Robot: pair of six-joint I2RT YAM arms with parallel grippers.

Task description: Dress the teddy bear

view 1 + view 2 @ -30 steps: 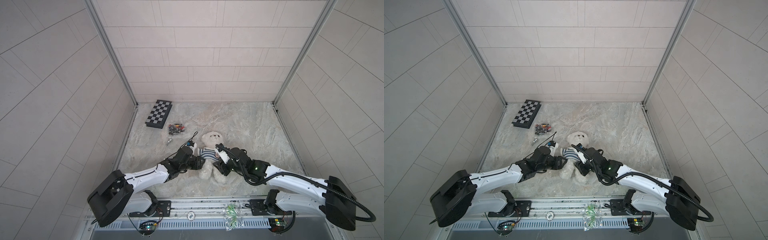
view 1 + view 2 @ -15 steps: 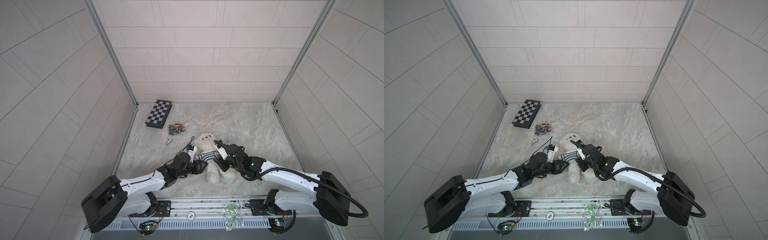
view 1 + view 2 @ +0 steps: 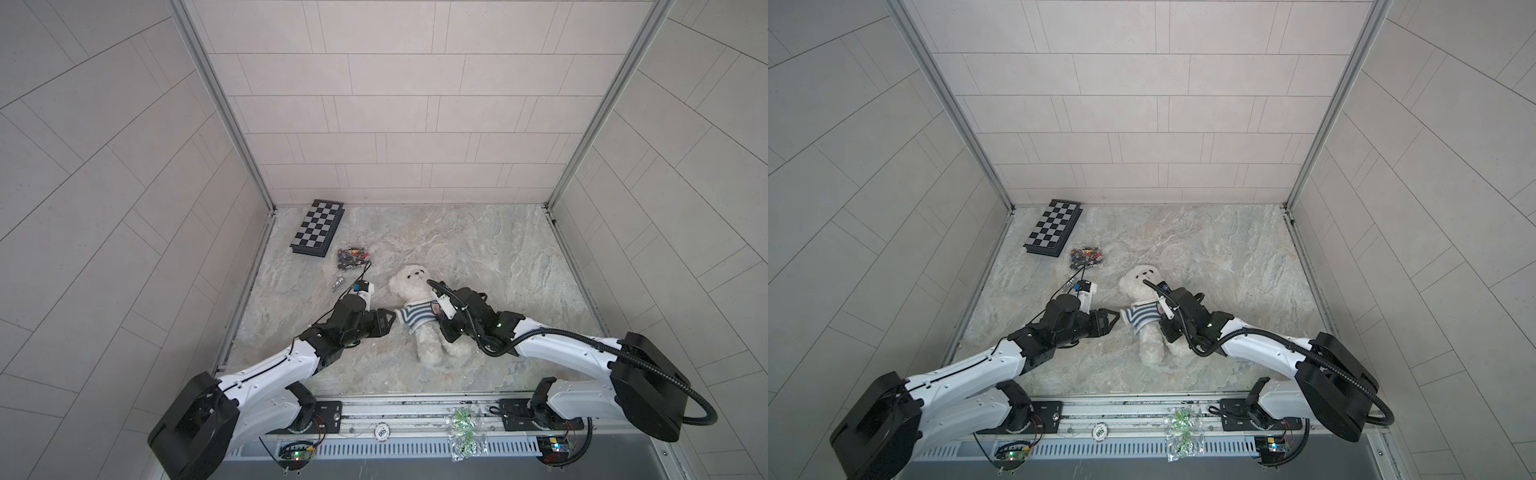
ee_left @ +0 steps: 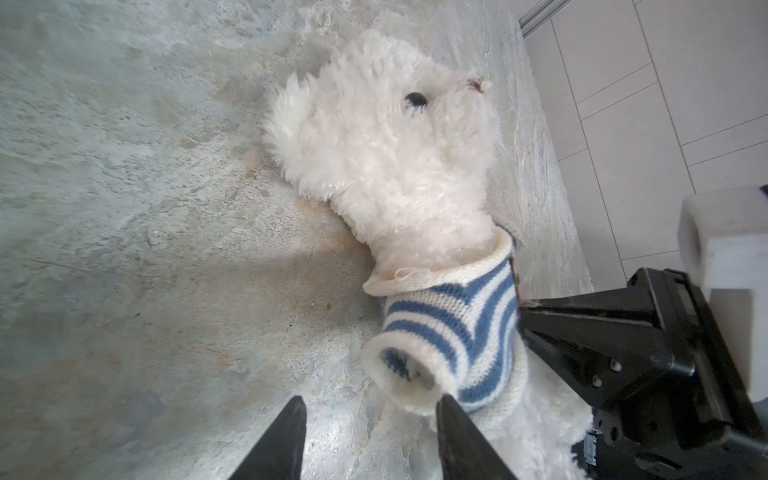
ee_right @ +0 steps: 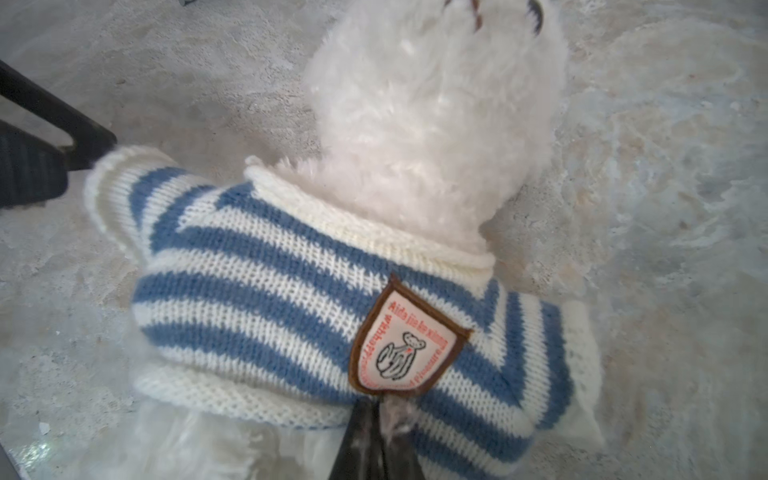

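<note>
The white teddy bear (image 3: 411, 278) (image 3: 1142, 276) lies on its back, head toward the far wall, with a blue-and-white striped shirt (image 3: 417, 316) (image 5: 257, 291) round its chest. My right gripper (image 5: 374, 403) (image 3: 445, 331) is shut on the shirt's lower hem just under the brown-edged badge (image 5: 405, 345). My left gripper (image 4: 372, 399) (image 3: 390, 322) stands open at the end of the near sleeve (image 4: 411, 374). One of its fingertips (image 4: 446, 401) is right at the cuff. Nothing lies between its jaws. The bear's arms are hidden inside the shirt.
A folded chessboard (image 3: 318, 226) lies at the back left, with a small bag of dark pieces (image 3: 352, 257) and a metal bit (image 3: 338, 284) in front of it. A clear bag of green parts (image 3: 461, 432) rests on the front rail. Tiled walls close in three sides.
The right jaws have closed onto the shirt's hem. The bear has slid a little to the left. The left gripper has drawn back to the left and stands open by the sleeve.
</note>
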